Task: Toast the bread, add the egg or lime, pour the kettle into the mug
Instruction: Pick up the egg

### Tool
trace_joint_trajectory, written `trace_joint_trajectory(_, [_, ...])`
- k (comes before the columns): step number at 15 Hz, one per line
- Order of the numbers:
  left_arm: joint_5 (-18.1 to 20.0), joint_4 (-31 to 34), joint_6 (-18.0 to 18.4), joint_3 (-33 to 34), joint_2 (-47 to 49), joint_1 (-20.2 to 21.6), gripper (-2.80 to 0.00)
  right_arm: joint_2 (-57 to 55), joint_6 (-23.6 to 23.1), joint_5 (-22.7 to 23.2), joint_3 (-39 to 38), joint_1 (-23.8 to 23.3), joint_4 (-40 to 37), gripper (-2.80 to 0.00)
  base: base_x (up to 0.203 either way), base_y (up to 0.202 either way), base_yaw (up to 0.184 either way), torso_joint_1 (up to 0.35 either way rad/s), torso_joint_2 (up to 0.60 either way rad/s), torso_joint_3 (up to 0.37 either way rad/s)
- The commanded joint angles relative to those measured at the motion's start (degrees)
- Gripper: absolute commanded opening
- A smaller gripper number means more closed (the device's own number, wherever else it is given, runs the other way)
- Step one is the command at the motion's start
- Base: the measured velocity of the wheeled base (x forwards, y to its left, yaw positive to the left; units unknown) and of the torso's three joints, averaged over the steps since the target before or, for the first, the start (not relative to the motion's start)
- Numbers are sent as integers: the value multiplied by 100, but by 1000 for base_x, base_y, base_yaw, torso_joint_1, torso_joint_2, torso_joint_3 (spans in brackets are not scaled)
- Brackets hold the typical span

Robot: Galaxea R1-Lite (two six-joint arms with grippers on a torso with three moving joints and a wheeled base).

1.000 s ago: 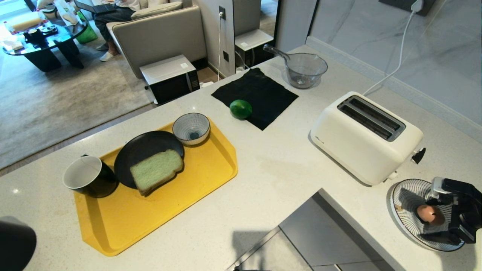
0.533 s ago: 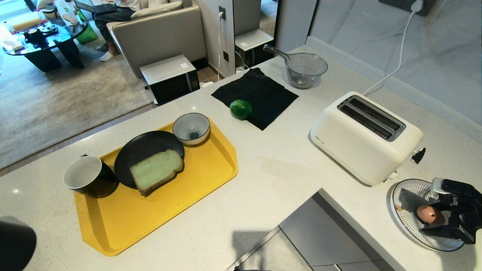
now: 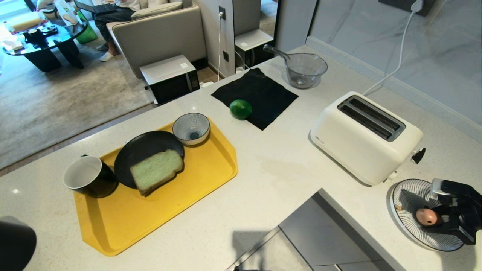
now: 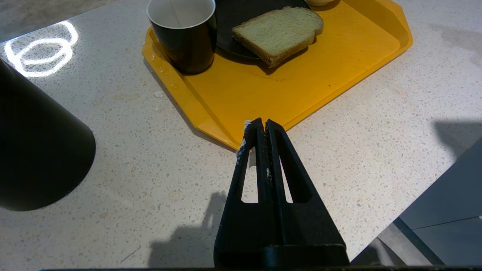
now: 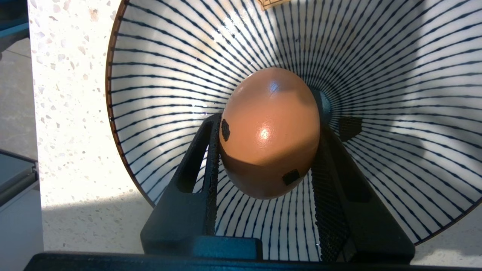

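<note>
The pinkish-orange egg (image 3: 426, 217) (image 5: 269, 131) lies in a striped dish (image 3: 404, 195) (image 5: 169, 75) at the counter's near right. My right gripper (image 3: 430, 218) (image 5: 268, 126) is shut on the egg, one finger pressing each side. The pale green bread (image 3: 156, 170) (image 4: 276, 32) rests on a black plate (image 3: 135, 150). The black mug (image 3: 84, 180) (image 4: 180, 34) stands to the plate's left on the yellow tray (image 3: 196, 188). The lime (image 3: 241, 109) sits on a black cloth's (image 3: 263, 90) edge. The kettle (image 3: 15, 244) (image 4: 34, 150) shows at the near left. My left gripper (image 4: 261, 124) hangs shut, empty, by the tray's near corner.
A white toaster (image 3: 367, 137) with two empty slots stands just behind the striped dish. A small striped bowl (image 3: 191, 128) sits on the tray's far side. A clear glass jug (image 3: 303, 69) is at the back. The counter's edge steps inward at the near middle (image 3: 301, 210).
The right gripper's fingers have drawn in from wide open until they meet the egg on both sides. The arm itself and everything else have stayed put.
</note>
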State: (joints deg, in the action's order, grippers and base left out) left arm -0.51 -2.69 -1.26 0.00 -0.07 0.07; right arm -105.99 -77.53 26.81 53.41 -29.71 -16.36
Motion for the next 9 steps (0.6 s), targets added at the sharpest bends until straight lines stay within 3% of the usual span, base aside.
trace_joint_trajectory(1, [-2, -3, -6, 97, -10, 1, -280, -10, -34, 18, 12, 0, -16, -280, 0, 0, 0, 0, 0, 0])
trace_joint_trajectory(9, [-2, -3, -6, 97, -10, 1, -280, 104, 98, 79, 40, -78, -16, -280, 0, 0, 0, 0, 0, 0])
